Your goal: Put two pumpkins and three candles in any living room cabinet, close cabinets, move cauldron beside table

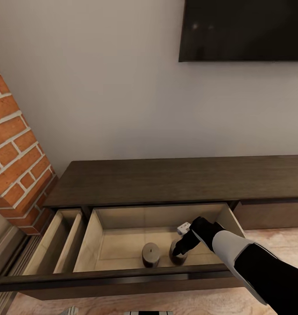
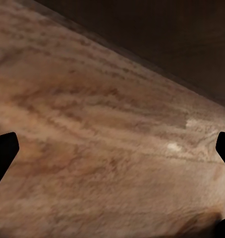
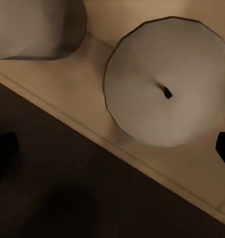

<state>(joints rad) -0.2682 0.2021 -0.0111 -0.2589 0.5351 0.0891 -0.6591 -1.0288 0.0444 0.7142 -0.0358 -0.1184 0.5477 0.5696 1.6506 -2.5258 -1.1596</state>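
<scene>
Right arm: nearest my head camera, white and black, reaching from the lower right down into the open drawer.
Right gripper (image 1: pixel 180 250): hangs over the right-hand candle; in my right wrist view the dark fingers (image 3: pixel 223 148) sit at opposite edges of the picture, spread wide apart, holding nothing.
Candles: I see two pale grey, short cylinders standing upright on the drawer floor, near its front wall. Left candle (image 1: pixel 151 254) stands free; right candle (image 1: pixel 177 258) is partly hidden by the gripper. From the right wrist camera, one candle (image 3: pixel 164 82) shows its round top and dark wick, the other (image 3: pixel 35 27) lies just beside it, apart.
Cabinet (image 1: pixel 175 179): long, low, dark brown unit against the grey wall; its wide drawer (image 1: pixel 122 238) is pulled out, beige inside. A narrower drawer (image 1: pixel 52 245) to its left is open too.
Left gripper (image 2: pixel 112 153): faces the wooden floor (image 2: pixel 102 148); fingers at both edges of that picture, wide apart.
Surroundings: red brick fireplace (image 1: pixel 15 153) at left, dark TV (image 1: pixel 243 30) on the wall above.
</scene>
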